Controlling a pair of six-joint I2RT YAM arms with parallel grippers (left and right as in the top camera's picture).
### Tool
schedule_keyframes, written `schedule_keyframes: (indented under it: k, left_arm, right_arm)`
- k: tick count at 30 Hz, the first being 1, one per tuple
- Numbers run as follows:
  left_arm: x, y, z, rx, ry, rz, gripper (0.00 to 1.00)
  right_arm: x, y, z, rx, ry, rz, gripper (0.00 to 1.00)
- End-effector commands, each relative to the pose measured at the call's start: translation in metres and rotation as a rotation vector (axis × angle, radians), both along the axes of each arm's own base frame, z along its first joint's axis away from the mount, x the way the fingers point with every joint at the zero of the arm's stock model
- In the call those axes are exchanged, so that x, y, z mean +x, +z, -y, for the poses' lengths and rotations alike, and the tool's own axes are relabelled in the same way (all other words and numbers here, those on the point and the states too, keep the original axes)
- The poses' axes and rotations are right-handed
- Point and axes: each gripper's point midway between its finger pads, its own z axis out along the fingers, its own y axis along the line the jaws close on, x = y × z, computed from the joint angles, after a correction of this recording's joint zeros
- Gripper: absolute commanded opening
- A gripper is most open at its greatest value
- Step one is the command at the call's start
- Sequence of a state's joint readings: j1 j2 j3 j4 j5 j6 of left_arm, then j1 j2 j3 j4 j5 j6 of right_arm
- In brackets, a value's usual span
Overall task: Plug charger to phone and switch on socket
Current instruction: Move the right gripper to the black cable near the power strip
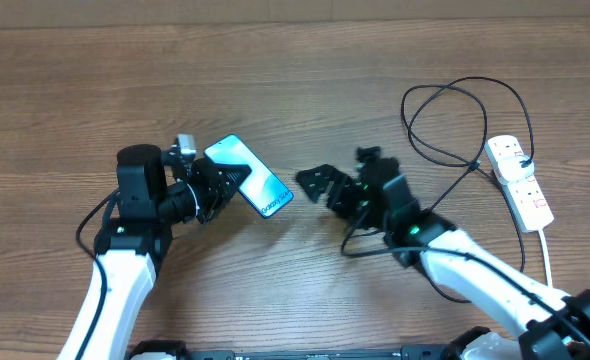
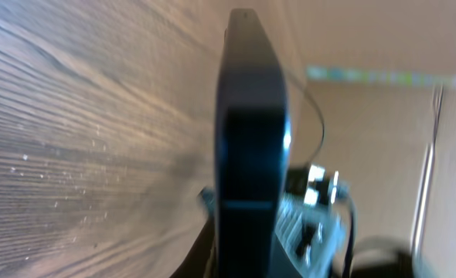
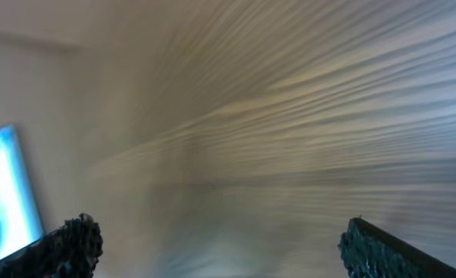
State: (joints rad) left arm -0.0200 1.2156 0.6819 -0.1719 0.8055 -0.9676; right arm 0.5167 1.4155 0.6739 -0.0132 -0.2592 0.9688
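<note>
My left gripper point(image 1: 222, 186) is shut on the phone point(image 1: 248, 175), holding it tilted above the table with its cyan screen up. The left wrist view shows the phone point(image 2: 247, 139) edge-on, rising from between the jaws. Just right of the phone's lower end, my right gripper point(image 1: 318, 184) stands open; its two fingers point(image 3: 77, 241) are spread wide with only table between them. The phone's screen point(image 3: 8, 193) shows at the right wrist view's left edge. The charger's black cable point(image 1: 465, 82) loops at the back right and runs under the right arm; its tip is hidden. The socket point(image 1: 520, 182) lies at the far right.
The socket's thick white cord point(image 1: 548, 250) trails toward the front edge at the right. The wooden table point(image 1: 275, 70) stretches bare behind the left arm. Cable slack lies beside the right forearm point(image 1: 351, 246).
</note>
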Motion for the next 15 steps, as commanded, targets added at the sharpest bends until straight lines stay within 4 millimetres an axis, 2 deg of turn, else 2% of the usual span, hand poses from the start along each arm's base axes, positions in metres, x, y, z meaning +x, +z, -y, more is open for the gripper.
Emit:
schedule_keyframes:
  k: [1, 4, 7, 9, 12, 15]
  left_arm:
    - [-0.016, 0.007, 0.02, -0.087, -0.252, 0.106, 0.04]
    - [-0.015, -0.005, 0.021, -0.095, -0.272, 0.079, 0.04]
    - [-0.014, -0.007, 0.023, -0.102, -0.289, 0.091, 0.04]
    - [-0.013, -0.005, 0.024, -0.106, -0.295, 0.106, 0.04]
    - [-0.012, 0.002, 0.026, -0.12, -0.315, 0.143, 0.04]
    - [-0.01, 0.003, 0.025, -0.11, -0.317, 0.166, 0.04]
  right_arm:
    - [0.039, 0.038, 0.055, -0.213, -0.087, 0.163, 1.0]
    - [0.045, 0.035, 0.098, -0.324, -0.212, 0.096, 1.0]
    - [0.043, 0.026, 0.127, -0.361, -0.274, 0.032, 1.0]
    - [0.039, 0.015, 0.156, -0.418, -0.349, -0.034, 1.0]
    - [0.037, 0.004, 0.199, -0.516, -0.474, -0.081, 0.92]
    - [0.04, -0.007, 0.225, -0.577, -0.546, -0.113, 0.79]
